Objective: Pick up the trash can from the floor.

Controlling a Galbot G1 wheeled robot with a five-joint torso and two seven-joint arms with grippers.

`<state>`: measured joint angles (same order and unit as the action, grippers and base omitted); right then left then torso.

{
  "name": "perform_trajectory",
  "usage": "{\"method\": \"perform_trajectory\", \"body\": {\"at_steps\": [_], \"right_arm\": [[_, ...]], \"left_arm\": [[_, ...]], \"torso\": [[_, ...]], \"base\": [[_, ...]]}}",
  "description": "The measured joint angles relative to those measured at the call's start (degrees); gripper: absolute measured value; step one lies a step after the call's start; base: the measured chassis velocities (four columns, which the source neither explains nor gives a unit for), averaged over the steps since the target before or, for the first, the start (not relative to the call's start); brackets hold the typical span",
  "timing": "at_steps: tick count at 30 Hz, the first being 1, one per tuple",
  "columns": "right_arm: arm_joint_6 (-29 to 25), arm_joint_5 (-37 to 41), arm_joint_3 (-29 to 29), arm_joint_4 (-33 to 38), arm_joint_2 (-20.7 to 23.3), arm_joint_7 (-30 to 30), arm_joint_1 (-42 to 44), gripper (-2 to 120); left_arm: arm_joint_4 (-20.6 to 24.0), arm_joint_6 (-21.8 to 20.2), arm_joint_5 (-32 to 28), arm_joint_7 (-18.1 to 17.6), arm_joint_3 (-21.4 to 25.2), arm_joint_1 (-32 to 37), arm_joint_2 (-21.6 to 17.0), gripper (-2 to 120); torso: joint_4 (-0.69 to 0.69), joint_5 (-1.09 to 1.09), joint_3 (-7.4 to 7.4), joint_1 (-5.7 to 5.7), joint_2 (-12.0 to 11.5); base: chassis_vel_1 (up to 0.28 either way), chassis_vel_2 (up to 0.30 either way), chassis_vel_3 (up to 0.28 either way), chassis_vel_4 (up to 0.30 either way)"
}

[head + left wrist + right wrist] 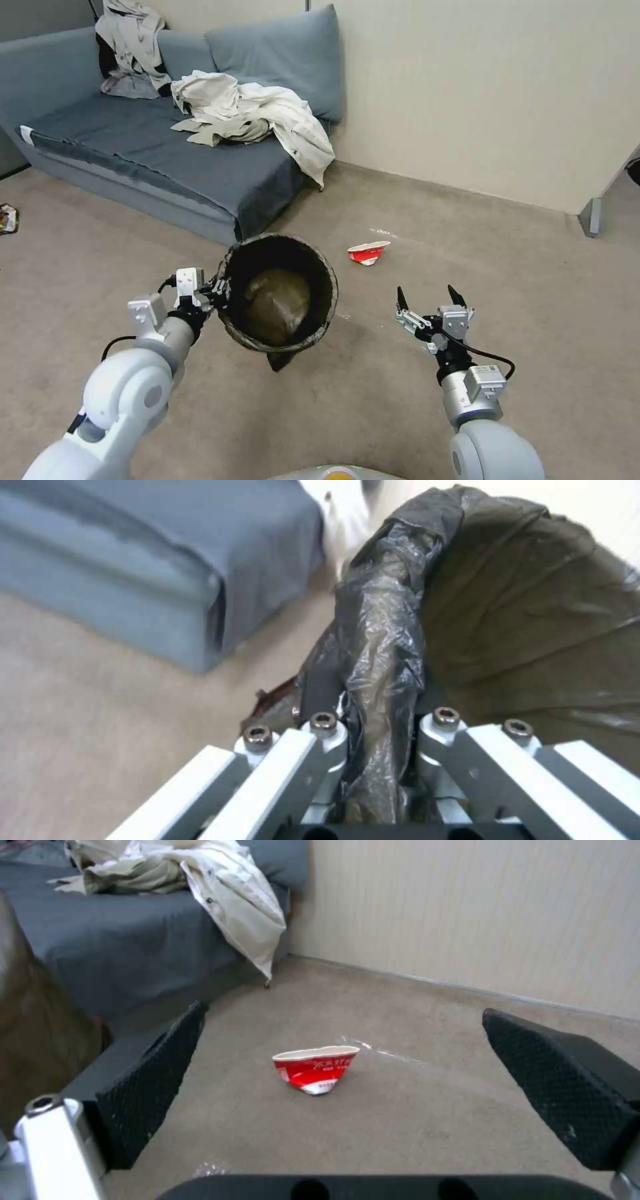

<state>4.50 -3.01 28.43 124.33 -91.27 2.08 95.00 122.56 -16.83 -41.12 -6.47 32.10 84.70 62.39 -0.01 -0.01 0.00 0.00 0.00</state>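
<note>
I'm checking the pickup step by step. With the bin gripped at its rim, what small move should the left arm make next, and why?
Probably a slight further raise, kept level. The left claw is shut on the bagged rim of the trash can, which hangs tilted from that one side over the floor. The right claw waits open, apart.

Trash can [280,300]: lined with thin, crinkled, glossy dark plastic film. Floor [373,407]: matt short-pile carpet. Left gripper [380,780]: smooth metal links, steel screws. Right gripper [347,1090]: matt black, textured pads [150,1080]. Crushed cup [315,1068]: printed paper.
</note>
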Motion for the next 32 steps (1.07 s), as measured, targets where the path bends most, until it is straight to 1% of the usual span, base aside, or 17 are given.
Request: {"method": "perform_trajectory", "body": {"at_steps": [2, 4, 5, 7, 12, 32], "right_arm": [[-0.01, 0.00, 0.07, 0.06, 0.04, 0.00, 0.04, 100], [-0.01, 0.00, 0.07, 0.06, 0.03, 0.00, 0.04, 100], [-0.03, -0.01, 0.07, 0.06, 0.04, 0.00, 0.05, 100], [-0.04, -0.04, 0.02, 0.07, 0.00, 0.00, 0.04, 100], [-0.06, -0.12, -0.11, 0.06, -0.06, -0.01, -0.03, 100], [-0.32, -0.13, 0.11, 0.93, 0.09, -0.17, 0.58, 100]], "left_arm": [[-0.80, 3.17, 0.83, 1.40, 0.17, 0.89, 0.55, 6], [-0.89, 3.58, 0.97, 1.49, 0.17, 1.05, 0.66, 6], [-1.12, 4.70, 1.83, 1.77, 0.19, 1.66, 1.06, 6], [-1.15, 5.33, 3.03, 2.09, 0.24, 2.37, 1.56, 6], [-0.48, 5.43, 3.89, 2.12, 0.42, 2.98, 1.90, 6], [0.30, 4.63, 4.16, 0.98, 0.27, 2.84, 2.04, 6]], "torso": [[0.00, 0.01, 0.00, 0.00, 0.00], [0.00, 0.01, 0.00, 0.00, 0.00], [0.01, 0.00, 0.00, 0.00, 0.00], [0.01, 0.01, 0.00, 0.00, 0.00], [0.01, 0.01, 0.00, 0.00, 0.00], [0.01, 0.01, 0.00, 0.00, 0.00]], "base": [[0.000, 0.000, 0.000, 0.000], [0.000, 0.000, 0.000, 0.000], [0.000, 0.000, 0.000, 0.000], [0.000, 0.000, 0.000, 0.000], [0.000, 0.000, 0.000, 0.000], [0.000, 0.000, 0.000, 0.000]]}}
